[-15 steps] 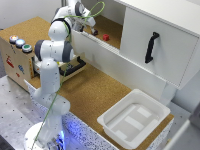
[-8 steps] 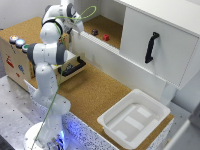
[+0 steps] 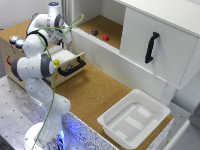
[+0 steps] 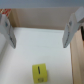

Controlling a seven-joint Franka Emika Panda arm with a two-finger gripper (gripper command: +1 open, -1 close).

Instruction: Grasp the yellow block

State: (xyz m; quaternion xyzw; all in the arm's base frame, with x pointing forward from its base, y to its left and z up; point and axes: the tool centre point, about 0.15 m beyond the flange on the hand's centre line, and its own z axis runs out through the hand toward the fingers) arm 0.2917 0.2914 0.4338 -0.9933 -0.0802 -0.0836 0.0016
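Note:
The yellow block (image 3: pixel 56 62) is a tiny bright cube lying inside the open wooden drawer (image 3: pixel 70 56) at the exterior view's left. In the wrist view the yellow block (image 4: pixel 39 73) rests on the drawer's pale floor. My gripper (image 3: pixel 64 40) hangs above the drawer. In the wrist view the gripper (image 4: pixel 39 31) is open and empty, its two fingers (image 4: pixel 6 27) wide apart. The block lies off the line between the fingertips, apart from both.
The drawer has a black handle (image 3: pixel 72 68) on its front. A small red block (image 3: pixel 106 37) and a dark block (image 3: pixel 94 32) sit on the cork shelf. A white cabinet door carries a black handle (image 3: pixel 150 47). A white tray (image 3: pixel 135 117) lies in front. Round buttons (image 3: pixel 15 40) top the wooden box.
The arm has swung from the shelf area toward the exterior view's left and now hangs over the open drawer. The gripper stays open.

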